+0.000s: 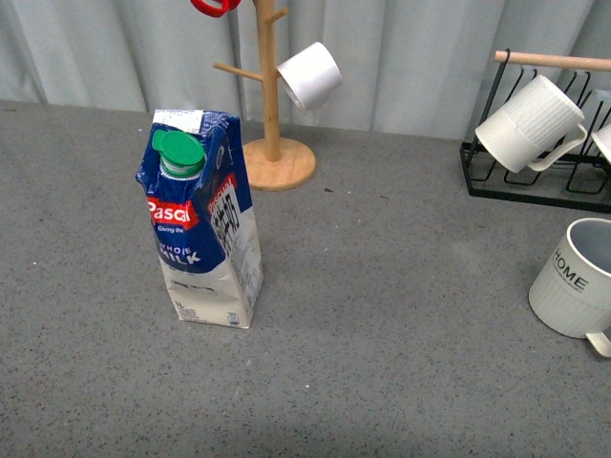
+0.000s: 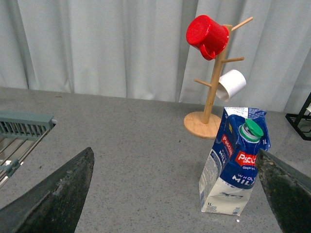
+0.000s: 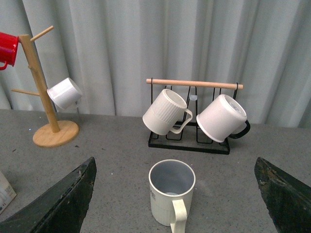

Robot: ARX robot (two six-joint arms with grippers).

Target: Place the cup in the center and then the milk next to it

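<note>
Evidently nothing has been picked up yet. The left gripper [image 2: 175,151] hangs with its fingers spread wide and empty, aimed toward the milk [image 1: 205,229], which stands left of the center [image 1: 363,267] of the desk [image 1: 401,382]. Its lower body is dented, so it leans a little. The green cap [image 1: 179,151] is screwed on, so whatever is inside cannot be seen. Behind it, near the desk's far edge, a wooden mug tree [image 1: 272,114] carries a red mug [image 2: 206,34] and a plain white mug [image 1: 309,74], both tipped mouth-down on their pegs, presumably for storage. Further right along the far edge, a black rack [image 3: 188,147] holds ribbed white mugs [image 1: 530,122] resting tilted on its wire prongs. The cup [image 1: 576,279] sits upright at the desk's right edge, well apart from the middle, its grey-blue inside apparently empty. The right gripper [image 3: 175,160] faces it, likewise released and holding nothing, probably lined up for the first grasp.
</note>
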